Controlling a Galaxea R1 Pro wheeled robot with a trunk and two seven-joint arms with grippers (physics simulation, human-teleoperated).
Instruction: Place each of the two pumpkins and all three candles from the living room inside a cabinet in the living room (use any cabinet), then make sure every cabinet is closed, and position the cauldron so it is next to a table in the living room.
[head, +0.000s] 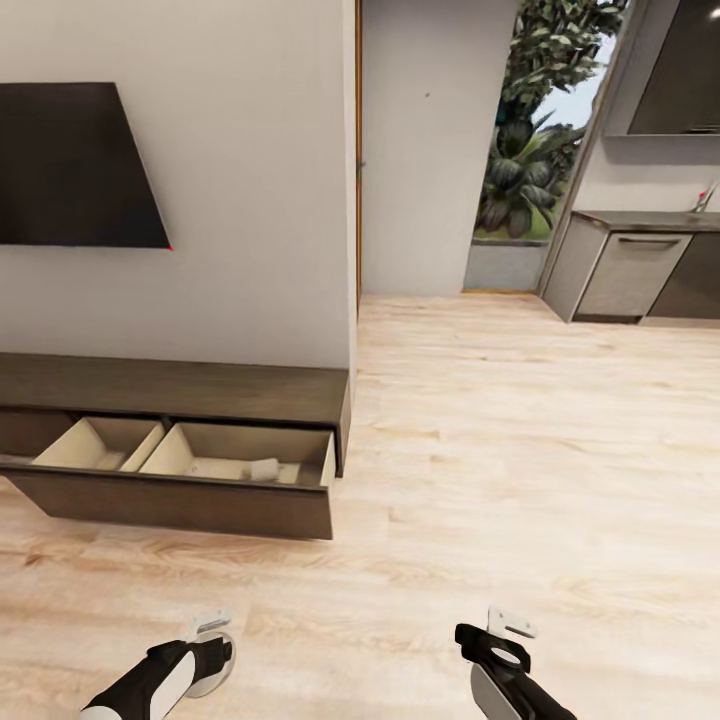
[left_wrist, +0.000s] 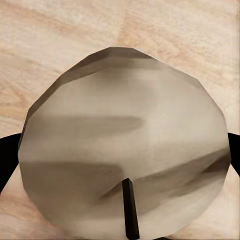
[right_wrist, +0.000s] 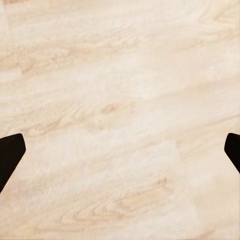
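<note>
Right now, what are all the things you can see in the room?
Cabinet: one, dark brown, against the wall, drawer pulled open.
Candles in the drawer: two, pale, right compartment.
Candle in the left tool: one, grey-beige, held above the floor.
TV: one, black, on the wall above the cabinet.
Kitchen units: grey, far right.
Plants: green, outside the doorway.
Floor: pale wood.
Left tool: black and white, shut on a candle.
Right tool: black and white, open, holding nothing.

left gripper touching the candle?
Touching. In the left wrist view the candle sits wedged between the left gripper's dark fingers, which meet it on both sides.
</note>
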